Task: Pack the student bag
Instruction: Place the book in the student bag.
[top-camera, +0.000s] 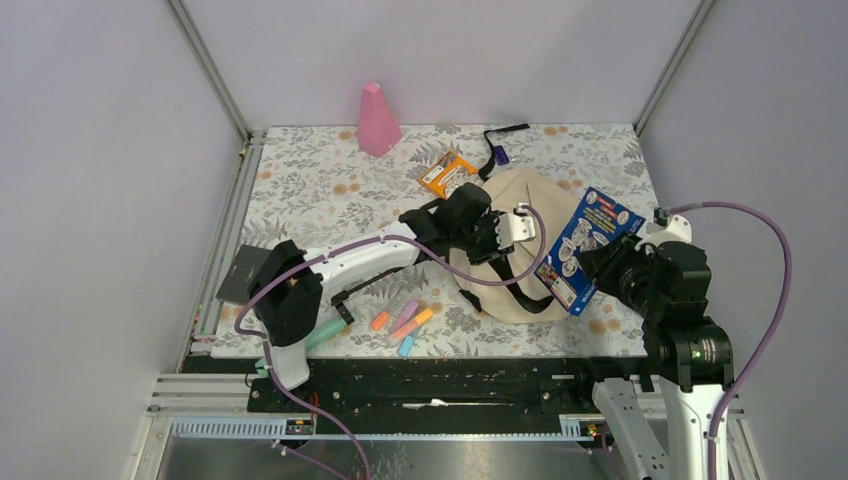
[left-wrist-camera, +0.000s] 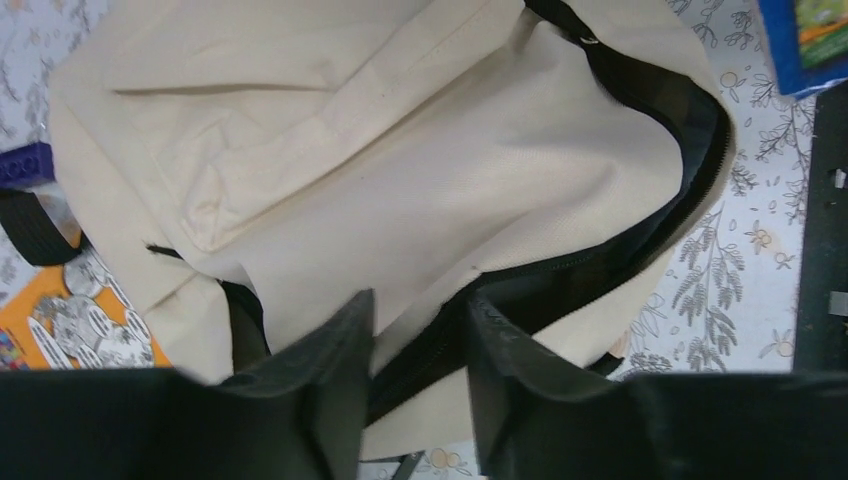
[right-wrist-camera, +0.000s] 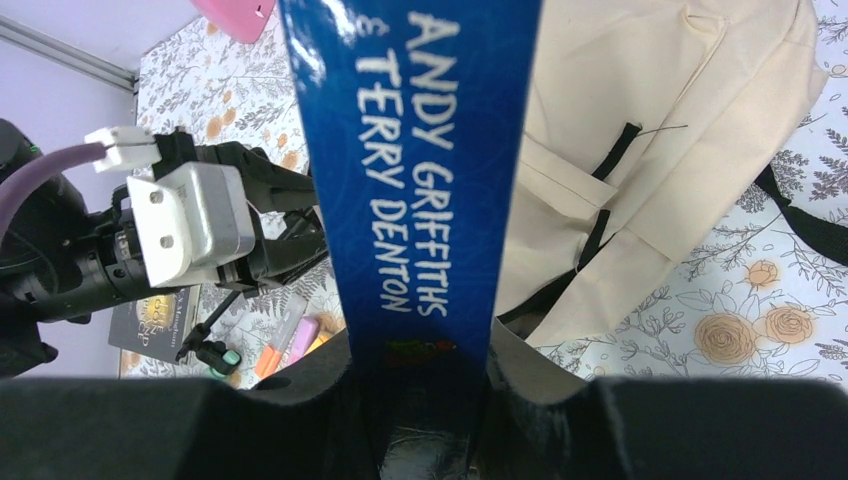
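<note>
We see the student bag lying on the surface just 3 o'clock of centre, our left jaws straddling its zipper rim, grip unclear, our right jaws clamped on a blue book.

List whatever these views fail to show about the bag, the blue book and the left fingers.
- Inside of the student bag: the left wrist view shows only a dark zipper slit; in the top view the opening is too dark to see into.
- Cover title of the blue book: the right wrist view shows only the spine, cut by the top edge; too small in the top view.
- The left fingers: fabric fills their gap; a pinch is unclear.
</note>
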